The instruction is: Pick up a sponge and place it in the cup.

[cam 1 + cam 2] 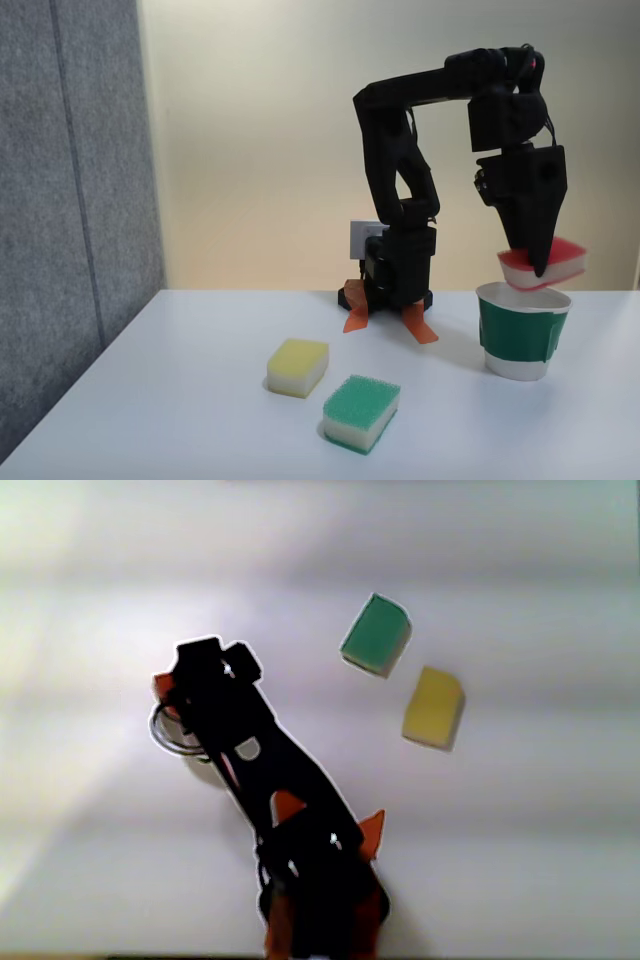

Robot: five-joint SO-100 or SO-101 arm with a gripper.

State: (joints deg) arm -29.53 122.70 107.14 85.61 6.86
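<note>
Yellow sponge [298, 366] beside green sponge [361, 412], white table [180, 400].

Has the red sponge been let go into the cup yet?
No. In the fixed view the gripper holds the sponge just above the cup rim.

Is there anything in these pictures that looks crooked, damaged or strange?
In the fixed view the cup has a round rim: its near edge is smooth, not bent. The red sponge, held by the pincer, hangs tilted just above it. The yellow sponge and green sponge lie flat on the table.
</note>
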